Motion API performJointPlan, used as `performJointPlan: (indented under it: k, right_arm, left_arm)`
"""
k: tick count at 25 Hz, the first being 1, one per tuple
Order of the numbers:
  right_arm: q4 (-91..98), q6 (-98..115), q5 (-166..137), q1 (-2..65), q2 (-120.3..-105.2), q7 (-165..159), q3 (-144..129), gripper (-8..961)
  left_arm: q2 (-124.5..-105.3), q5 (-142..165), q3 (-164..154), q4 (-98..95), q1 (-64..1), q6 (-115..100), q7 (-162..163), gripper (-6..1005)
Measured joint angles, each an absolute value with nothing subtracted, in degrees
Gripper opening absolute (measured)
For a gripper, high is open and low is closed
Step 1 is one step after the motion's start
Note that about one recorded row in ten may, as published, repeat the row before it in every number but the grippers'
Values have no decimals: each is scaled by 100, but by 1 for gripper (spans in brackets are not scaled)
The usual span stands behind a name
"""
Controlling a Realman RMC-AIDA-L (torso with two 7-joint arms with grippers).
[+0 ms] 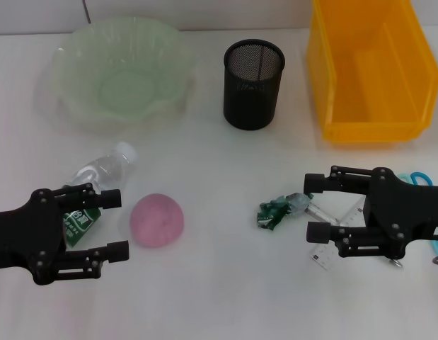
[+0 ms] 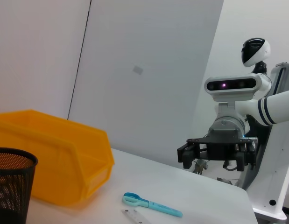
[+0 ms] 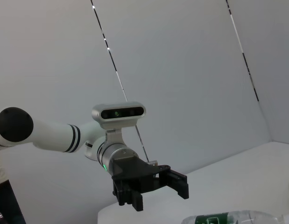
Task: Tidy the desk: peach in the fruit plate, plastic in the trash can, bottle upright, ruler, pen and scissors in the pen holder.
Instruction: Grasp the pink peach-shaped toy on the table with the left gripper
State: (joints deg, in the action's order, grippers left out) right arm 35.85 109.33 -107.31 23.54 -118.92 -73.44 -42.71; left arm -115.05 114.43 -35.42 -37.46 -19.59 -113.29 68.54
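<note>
The left gripper point(image 1: 117, 224) hovers spread wide at nine o'clock of the peach point(image 1: 156, 219), above the lying bottle point(image 1: 95, 184). The right gripper point(image 1: 315, 207) gapes beside the plastic point(image 1: 277, 211) at three o'clock.

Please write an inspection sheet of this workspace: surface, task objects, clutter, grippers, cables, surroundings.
Surface: white table.
Task objects: pink round peach; clear plastic bottle lying down; crumpled green plastic wrapper; transparent ruler; turquoise-handled scissors; pale green fruit plate, black mesh pen holder and yellow bin, all holding nothing.
Clutter: nothing seen.
Grippers: left gripper open beside peach; right gripper open beside wrapper.
Cables: short dark loop at right gripper's wrist.
Surroundings: grey wall panels.
</note>
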Motion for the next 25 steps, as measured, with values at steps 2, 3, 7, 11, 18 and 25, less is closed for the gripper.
performJointPlan:
  k: [2, 3, 7, 11, 18, 25]
  right_arm:
    - [3582, 10933, -10731, 2351, -11892, -7343, -4272, 771]
    - [3580, 10933, -10732, 2351, -11892, -7342, -4271, 771]
    - [3574, 10933, -10731, 2352, -11892, -7341, -4271, 771]
    - [3569, 10933, -10731, 2355, -11892, -7339, -4272, 771]
    - [3568, 10933, -10731, 2356, -11891, -7339, -4271, 771]
    - [3587, 10938, -10732, 2300, -11891, -7338, -4144, 771]
  left_arm:
    - [-11508, 11443, -3542, -3745, -1960, -11328, 6852, 797]
    - [-11511, 11443, -3542, -3744, -1960, -11327, 6851, 797]
    - [-11515, 11443, -3542, -3744, -1960, -11325, 6849, 797]
    - [-11515, 11443, -3542, -3744, -1960, -11322, 6848, 796]
    - [-11514, 11443, -3536, -3749, -1960, -11319, 6847, 796]
    - [-11509, 11441, -3405, -4156, -2013, -11326, 7482, 795]
